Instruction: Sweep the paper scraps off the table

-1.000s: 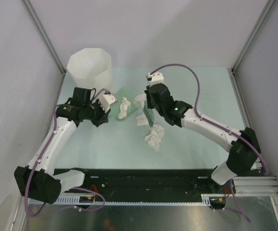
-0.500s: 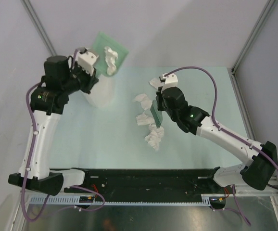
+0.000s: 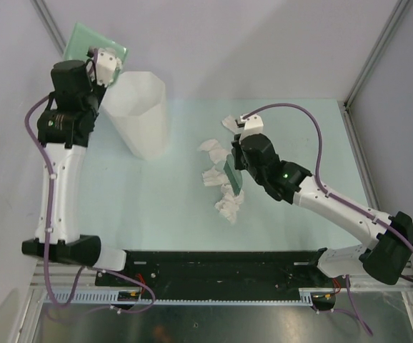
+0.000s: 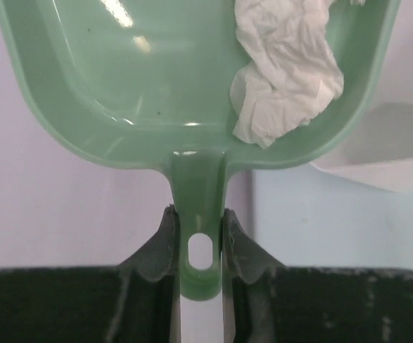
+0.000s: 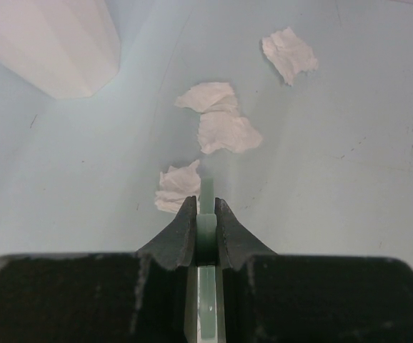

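Up beside the white bin [image 3: 143,114], your left gripper [image 4: 201,232] pinches the green dustpan [image 4: 121,86] by its handle, one crumpled wad [image 4: 285,78] inside. Your right gripper [image 5: 205,218] clamps a thin green sweeper [image 5: 205,307] among the paper scraps [image 5: 221,132] on the table [image 3: 156,207]. They look featherlight and soft: push them low, don't pinch.

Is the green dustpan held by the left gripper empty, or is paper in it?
Not empty. One crumpled paper scrap lies inside the dustpan, as the left wrist view shows.
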`<state>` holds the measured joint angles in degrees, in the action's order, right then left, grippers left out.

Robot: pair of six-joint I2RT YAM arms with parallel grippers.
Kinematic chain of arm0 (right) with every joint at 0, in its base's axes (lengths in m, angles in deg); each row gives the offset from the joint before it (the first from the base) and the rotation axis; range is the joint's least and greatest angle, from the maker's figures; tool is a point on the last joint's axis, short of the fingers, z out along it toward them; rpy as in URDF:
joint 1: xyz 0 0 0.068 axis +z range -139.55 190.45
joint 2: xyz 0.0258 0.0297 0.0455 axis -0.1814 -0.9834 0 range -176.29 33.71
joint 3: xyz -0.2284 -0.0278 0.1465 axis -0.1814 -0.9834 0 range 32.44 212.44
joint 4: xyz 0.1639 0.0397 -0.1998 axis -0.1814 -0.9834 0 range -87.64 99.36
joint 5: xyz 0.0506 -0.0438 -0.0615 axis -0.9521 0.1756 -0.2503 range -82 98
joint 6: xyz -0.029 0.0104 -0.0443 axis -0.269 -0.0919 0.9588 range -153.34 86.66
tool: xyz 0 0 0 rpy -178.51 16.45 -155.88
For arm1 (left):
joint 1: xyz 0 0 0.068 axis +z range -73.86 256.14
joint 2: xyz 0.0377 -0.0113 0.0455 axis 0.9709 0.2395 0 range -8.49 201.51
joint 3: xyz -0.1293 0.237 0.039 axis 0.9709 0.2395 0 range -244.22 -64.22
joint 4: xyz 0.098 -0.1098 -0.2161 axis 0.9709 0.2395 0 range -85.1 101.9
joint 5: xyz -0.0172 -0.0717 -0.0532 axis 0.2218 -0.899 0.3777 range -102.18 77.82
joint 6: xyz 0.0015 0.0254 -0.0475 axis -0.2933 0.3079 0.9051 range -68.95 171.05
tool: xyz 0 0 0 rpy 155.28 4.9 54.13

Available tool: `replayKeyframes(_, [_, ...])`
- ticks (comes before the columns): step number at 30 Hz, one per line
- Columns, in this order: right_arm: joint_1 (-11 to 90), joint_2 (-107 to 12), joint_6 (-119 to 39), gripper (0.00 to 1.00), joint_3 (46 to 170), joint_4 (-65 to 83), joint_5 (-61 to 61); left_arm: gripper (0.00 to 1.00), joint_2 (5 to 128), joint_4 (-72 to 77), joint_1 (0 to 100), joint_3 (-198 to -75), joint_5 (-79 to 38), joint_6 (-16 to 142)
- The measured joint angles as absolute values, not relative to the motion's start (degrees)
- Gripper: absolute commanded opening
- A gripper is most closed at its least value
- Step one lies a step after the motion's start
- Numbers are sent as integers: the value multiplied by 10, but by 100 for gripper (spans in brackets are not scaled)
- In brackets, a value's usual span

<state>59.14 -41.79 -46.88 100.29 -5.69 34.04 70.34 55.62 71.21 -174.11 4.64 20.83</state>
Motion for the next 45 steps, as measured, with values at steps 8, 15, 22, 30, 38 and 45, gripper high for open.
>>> replayKeyframes(8, [605,-418,-468,0,998,-54,338,0,828,537,694,-1821,286,64])
replayKeyframes(15, [616,-412,-466,0,997,-53,336,0,840,450,638,-1798,419,-92])
replayKeyframes(22, [622,-399,-460,0,990,-48,336,0,788,194,621,-1545,480,-339])
replayKeyframes(30, [626,-393,-453,0,988,-40,335,0,792,-60,621,-1454,483,-550])
replayKeyframes(38, [629,-390,-450,0,988,-41,344,0,764,-103,610,-1454,463,-537])
replayKeyframes(45, [630,-387,-441,0,978,-78,390,0,644,124,534,-1493,379,-307])
